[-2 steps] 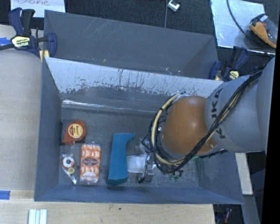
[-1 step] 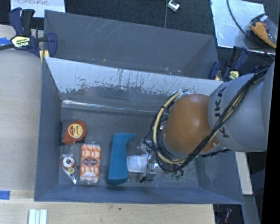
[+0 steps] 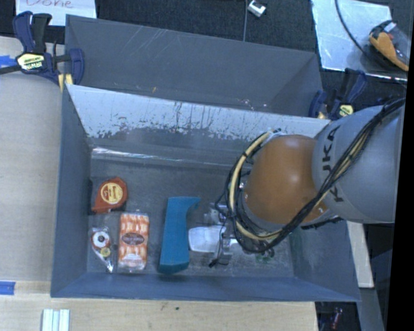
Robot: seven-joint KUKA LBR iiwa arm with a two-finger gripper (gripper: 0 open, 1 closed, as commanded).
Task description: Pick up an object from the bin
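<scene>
My gripper [image 3: 221,247] is low in the bin's right half, just under the arm's orange cover. A small white object [image 3: 200,238] lies right against its left side; whether it is gripped is hidden. To the left of that stands a long teal-blue block [image 3: 177,232], lengthwise toward the front wall.
Further left lie a clear packet of orange and white pieces [image 3: 133,241], a small clear bag with a round red-and-white item [image 3: 101,243] and an orange round tape measure [image 3: 109,194]. The arm covers the bin's right part.
</scene>
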